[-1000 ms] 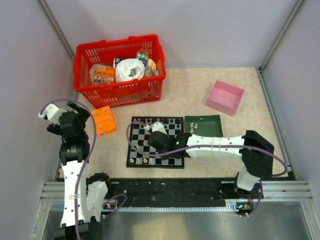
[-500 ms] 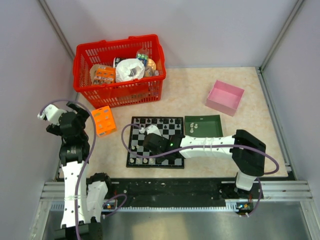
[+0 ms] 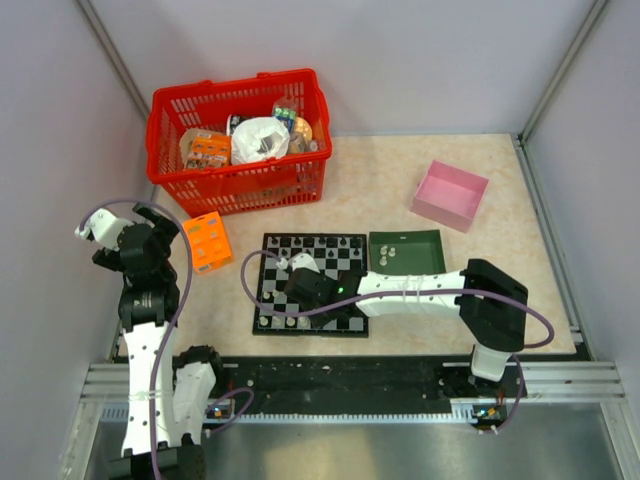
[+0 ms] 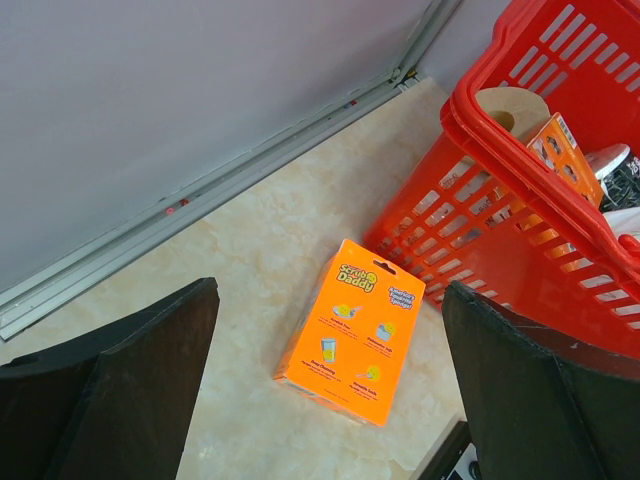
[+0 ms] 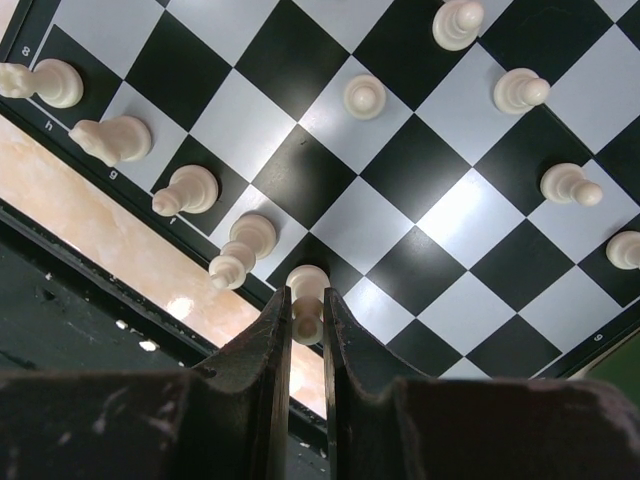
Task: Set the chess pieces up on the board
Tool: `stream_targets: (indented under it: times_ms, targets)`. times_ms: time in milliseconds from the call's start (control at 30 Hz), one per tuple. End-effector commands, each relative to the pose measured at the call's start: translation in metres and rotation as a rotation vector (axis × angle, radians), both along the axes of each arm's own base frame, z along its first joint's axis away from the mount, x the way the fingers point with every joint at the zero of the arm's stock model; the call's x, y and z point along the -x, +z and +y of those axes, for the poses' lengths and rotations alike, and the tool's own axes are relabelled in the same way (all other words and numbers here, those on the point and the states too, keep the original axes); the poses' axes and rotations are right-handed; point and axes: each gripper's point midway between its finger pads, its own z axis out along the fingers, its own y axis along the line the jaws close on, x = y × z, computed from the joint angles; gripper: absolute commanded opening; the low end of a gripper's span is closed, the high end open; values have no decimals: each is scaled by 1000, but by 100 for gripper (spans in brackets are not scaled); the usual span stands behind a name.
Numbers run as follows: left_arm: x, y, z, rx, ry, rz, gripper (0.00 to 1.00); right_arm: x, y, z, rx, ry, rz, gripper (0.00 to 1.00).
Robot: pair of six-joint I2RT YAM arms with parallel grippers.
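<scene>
The board point(image 3: 262, 327) lies at the table's centre and fills the right wrist view point(image 5: 420, 165). My right gripper point(image 3: 287, 266) reaches over the middle of its front edge. In the right wrist view the gripper point(image 5: 307, 297) is shut on a white chess piece point(image 5: 307, 280) whose base sits on a dark square in the board's edge row. Several other white pieces stand nearby, such as one beside it point(image 5: 240, 250) and a pawn point(image 5: 365, 96). My left gripper point(image 3: 140, 240) is open and empty, raised at the far left, off the board.
A dark green tray point(image 3: 432, 262) with a few white pieces touches the board's right side. An orange box point(image 3: 207, 241) point(image 4: 352, 330) lies left of the board, below the left gripper. A red basket point(image 3: 238, 185) stands behind and a pink box point(image 3: 450, 193) at the back right.
My right arm has moved only slightly, keeping the gripper over the board. The left arm has not moved.
</scene>
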Motion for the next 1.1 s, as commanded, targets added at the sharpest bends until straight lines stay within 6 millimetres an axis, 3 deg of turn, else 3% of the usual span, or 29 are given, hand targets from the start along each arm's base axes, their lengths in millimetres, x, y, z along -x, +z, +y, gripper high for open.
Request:
stream_targets:
  times_ms: [0,133,433,567,700,767,900,1067]
  targets:
    - [0,9,4,-18,15,-35,99,2,12,21,-56,13,-8,4]
    - [1,10,3,-18,14,-37,99,1,12,21,-55,13,-10,5]
    - [0,10,3,-17,11,-37,99,0,14,22,-58,16,-21,26]
    - [-1,11,3,-17,11,-40,99,-2,17,23,-60,18,-28,30]
    - [-2,12,4,-19,10,-39,99,-7,32,24,-80,21,-56,34]
    - [-1,13,3,-19,9,-43,99,-12,51,23,-110,19,-86,37]
    - [-2,12,3,-18,6,-39,99,-40,85,0,-129,-55,-184,41]
    - [-1,10,2,-15,5,-38,99,-97,101,-68,-144,-263,-238,42]
